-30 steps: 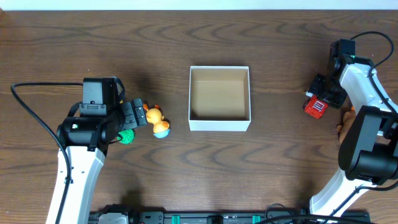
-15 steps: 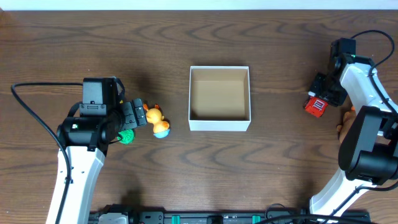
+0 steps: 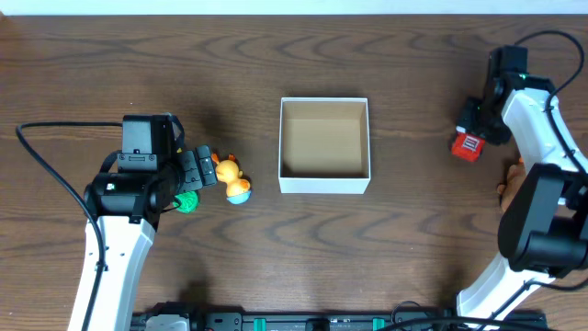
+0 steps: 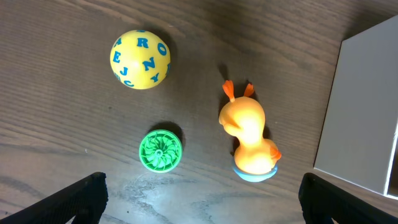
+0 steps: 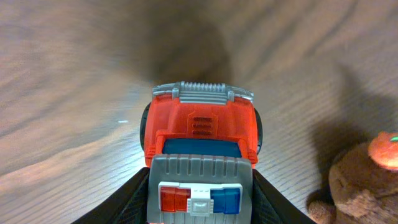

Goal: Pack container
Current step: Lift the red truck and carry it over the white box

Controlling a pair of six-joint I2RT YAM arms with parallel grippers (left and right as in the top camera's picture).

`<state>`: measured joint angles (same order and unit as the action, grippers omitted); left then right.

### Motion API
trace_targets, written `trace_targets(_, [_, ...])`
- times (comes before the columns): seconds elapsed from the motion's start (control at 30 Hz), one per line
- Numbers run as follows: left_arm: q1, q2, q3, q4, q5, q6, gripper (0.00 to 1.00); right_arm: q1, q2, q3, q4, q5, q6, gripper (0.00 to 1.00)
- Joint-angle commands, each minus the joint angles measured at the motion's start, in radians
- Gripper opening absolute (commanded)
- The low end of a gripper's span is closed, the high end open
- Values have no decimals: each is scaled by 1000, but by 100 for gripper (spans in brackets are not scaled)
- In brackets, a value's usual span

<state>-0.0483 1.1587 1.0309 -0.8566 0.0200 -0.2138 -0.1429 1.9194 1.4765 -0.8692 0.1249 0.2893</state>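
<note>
Lying left of right gripper: container

The left arm and right arm, flanking the container, share white shell links and black joint housings. A thin black cable loops from each; the left end effector has matte black fingers.

The dark wooden table carries the container, orange duck, green disc and yellow ball.

Orange duck, green disc and yellow letter ball lie ahead of the left gripper — red truck clamped in the right gripper, brown plush beside it.
</note>
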Motion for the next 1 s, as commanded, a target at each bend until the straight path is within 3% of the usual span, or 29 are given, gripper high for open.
trace_targets(0.0, [4,3,20,-3,-2,-10,98,74,-135,63,3,-2,-52,2])
trace_targets(0.3, [4,3,20,-2,-2,-10,98,351,-332,68,71,-1,-66,1])
trace_targets(0.43, [4,3,20,-2,-2,-10,98,496,-350,67,92,-2,22,1])
trace_targets(0.67, [4,3,20,-2,-2,-10,98,652,-278,66,69,-1,200,1])
trace_targets(0.97, [4,3,20,-2,-2,-10,98,673,-72,65,27,-5,279,1])
